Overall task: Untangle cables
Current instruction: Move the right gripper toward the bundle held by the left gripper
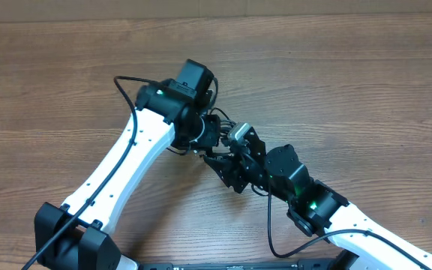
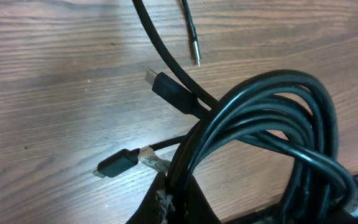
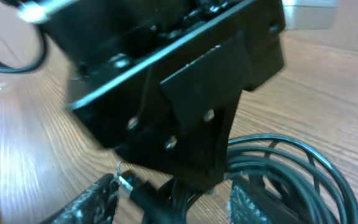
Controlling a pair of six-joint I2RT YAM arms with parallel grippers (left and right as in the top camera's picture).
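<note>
Between the fingers (image 3: 92,200) of the right tool (image 3: 169,202) is a black plug end.

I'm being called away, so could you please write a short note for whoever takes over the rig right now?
Left gripper: down in the cables, which loop over it; shut.
Right gripper: open, straddling a plug end, close against the left one.
Cables: bunched in a coil between both grippers at mid table. Two black plug ends and a silver-tipped end hang free above the wood.
Done: some ends are loose.
Left: the coil is not yet pulled apart.
</note>
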